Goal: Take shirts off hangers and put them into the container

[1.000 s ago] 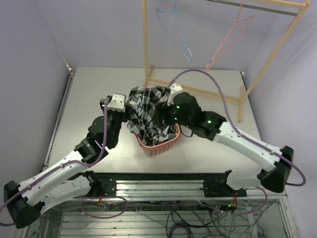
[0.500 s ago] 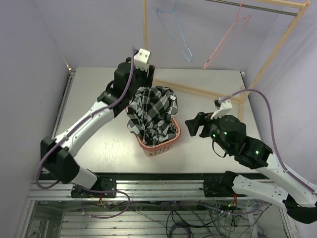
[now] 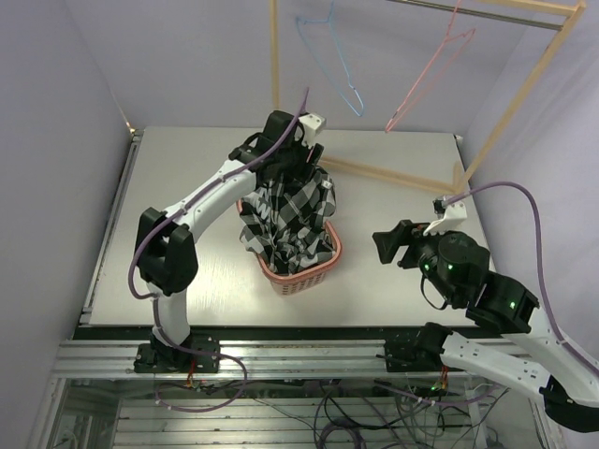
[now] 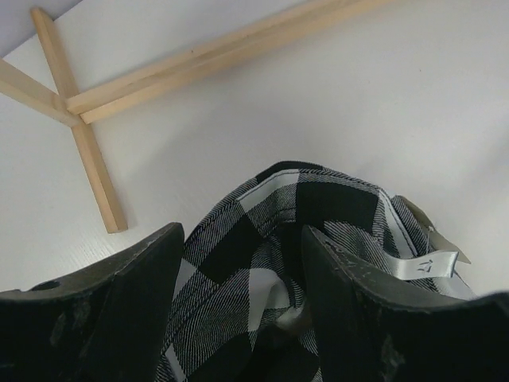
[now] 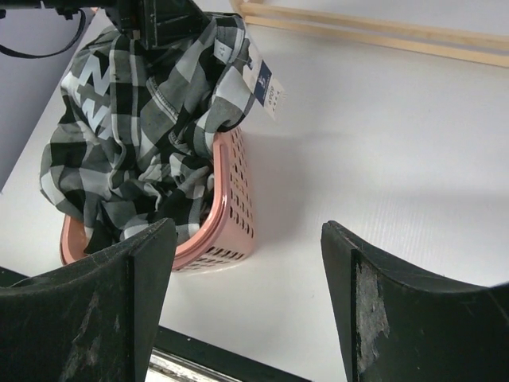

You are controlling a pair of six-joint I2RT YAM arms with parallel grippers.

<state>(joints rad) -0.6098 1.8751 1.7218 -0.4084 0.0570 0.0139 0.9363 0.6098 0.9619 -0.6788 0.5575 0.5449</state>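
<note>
The fingers of the left gripper were spread wide and closed on nothing, the checked shirt being heaped just beneath them at the 12 o'clock rim of the pink basket, whose long axis was laid roughly 12 to 6. The right gripper, also open and empty, was held well apart at the basket's 3 o'clock. The wooden rack foot was seen close by at 1 o'clock, with bare table elsewhere.

A white table carries two things: a pink basket near its front middle, and, at the back right, the wooden rack base.
</note>
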